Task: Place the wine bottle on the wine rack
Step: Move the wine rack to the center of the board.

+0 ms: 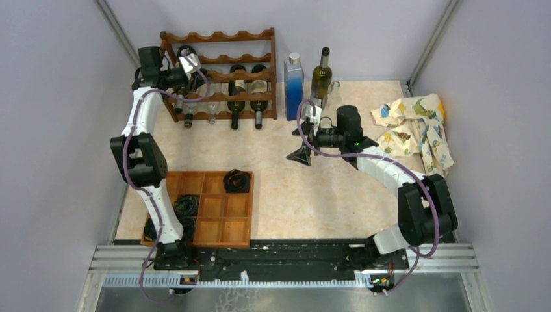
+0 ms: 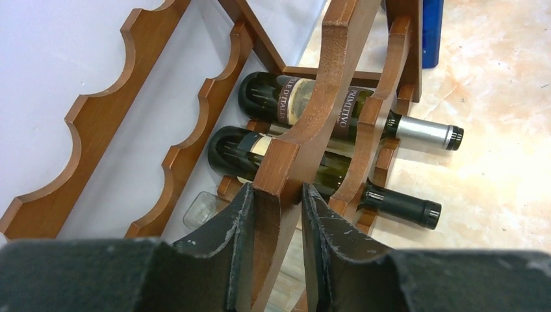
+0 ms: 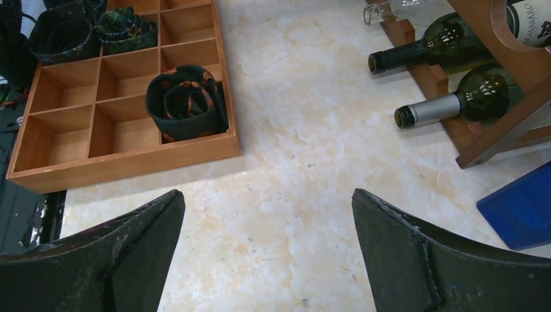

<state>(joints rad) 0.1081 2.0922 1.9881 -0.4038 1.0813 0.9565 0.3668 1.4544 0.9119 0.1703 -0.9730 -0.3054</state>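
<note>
- Pale marbled tabletop [image 1: 286,195] between plain lilac walls, with both arms reaching out over it.
- My left gripper [image 2: 277,192] is at the wine rack [image 1: 221,58]. Its jaws are pinched against both sides of one scalloped wooden rail, and that rail is all it has hold of.
- Just past its fingertips, two dark bottles [image 2: 286,107] lie in the rack, necks pointing off to the gripper's right.
- My right gripper [image 3: 266,201] hangs over bare table with its jaws spread wide, holding nothing.
- The wine bottle [image 1: 321,73] stands upright near the right gripper, on the side toward the back wall.
- A blue bottle [image 1: 294,88] stands between it and the rack.
- Ahead-left of the right gripper lies a compartment tray [image 3: 130,166] holding a rolled dark band [image 3: 185,101].
- A patterned cloth [image 1: 416,123] lies behind that wrist.
</note>
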